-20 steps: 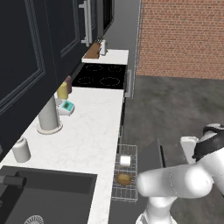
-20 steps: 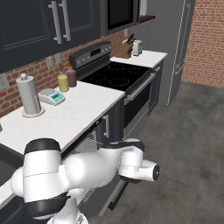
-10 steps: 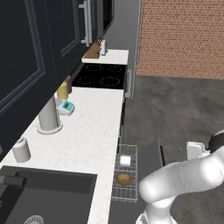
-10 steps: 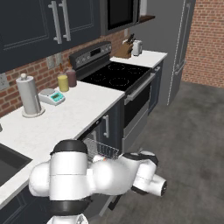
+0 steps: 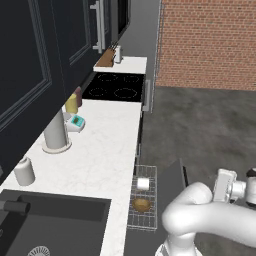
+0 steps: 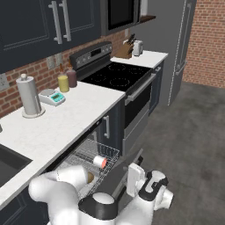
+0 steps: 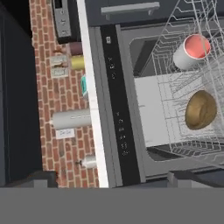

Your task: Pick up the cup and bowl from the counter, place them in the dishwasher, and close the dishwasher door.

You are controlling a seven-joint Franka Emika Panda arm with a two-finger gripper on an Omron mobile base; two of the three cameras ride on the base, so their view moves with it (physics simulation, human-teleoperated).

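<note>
1. Your cup (image 7: 191,51) and bowl (image 7: 200,110) are both already in the dishwasher: they lie in the pulled-out wire rack (image 7: 183,94), the cup on its side with its red-pink top showing, the bowl just beside it. Judging by that, only the door is left for you to deal with.
2. Over the last second the arm has dipped slightly, still out over the floor near the door. In the left base view the hand sat at the right edge a second ago; the gripper (image 5: 225,185) is still beyond the lowered door (image 5: 167,187). The cup and bowl have not shifted.
3. That reads as the loading being done and the arm repositioning at the door's outer side. You will probably need the rack pushed in before the door can swing up fully.
4. The gripper stands wide apart and holds nothing.
5. The hand view gives you what the base cameras do not: a look straight into the rack and the tub, with the counter (image 7: 89,87) edge rolled vertical.
6. The right base view (image 6: 100,161) shows the cup's red top and the door's tilt; there the bowl is mostly hidden behind the arm, while the left base view shows it (image 5: 142,204) plainly.
</note>
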